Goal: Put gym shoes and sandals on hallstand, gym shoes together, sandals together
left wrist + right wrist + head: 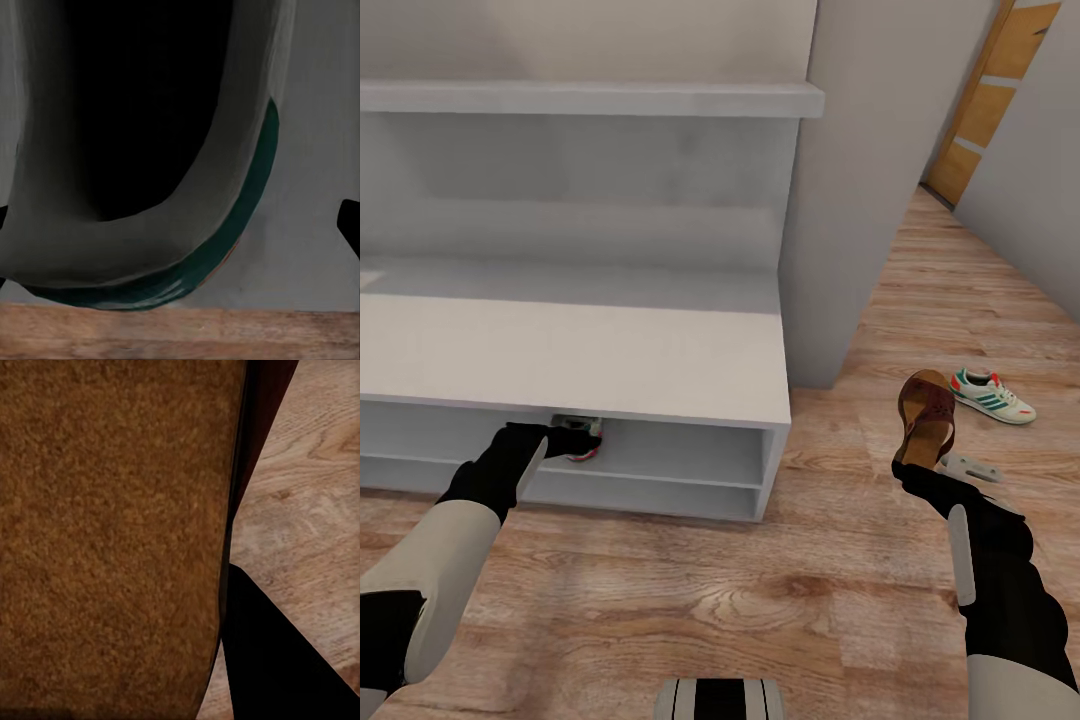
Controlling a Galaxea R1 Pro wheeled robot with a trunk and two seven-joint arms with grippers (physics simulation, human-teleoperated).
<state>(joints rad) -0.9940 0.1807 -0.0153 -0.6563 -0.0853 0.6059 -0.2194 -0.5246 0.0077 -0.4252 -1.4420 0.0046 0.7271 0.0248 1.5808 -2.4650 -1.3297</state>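
L gripper (565, 438) open around gym shoe (582, 437) inside hallstand (610, 360) low shelf | R gripper (915, 468) grips sandal (927, 415), right of hallstand | 2nd gym shoe (992, 395) on floor (760, 600) beyond

Hallstand (610, 360): matt, smooth, pale grey-white painted board with no visible grain; corridor floor (760, 600): light brown wood-grain planks with knots and a faint satin sheen. Sandal (926, 415): dark brown leather-look upper and strap, and in the right wrist view its insole (112, 532) is a rough, suede-like, speckled tan surface. Gym shoe on the floor (992, 394): cream-white smooth upper with green stripes; the second gym shoe (150, 255) shows a matt pale collar edged by a glossy dark green band.
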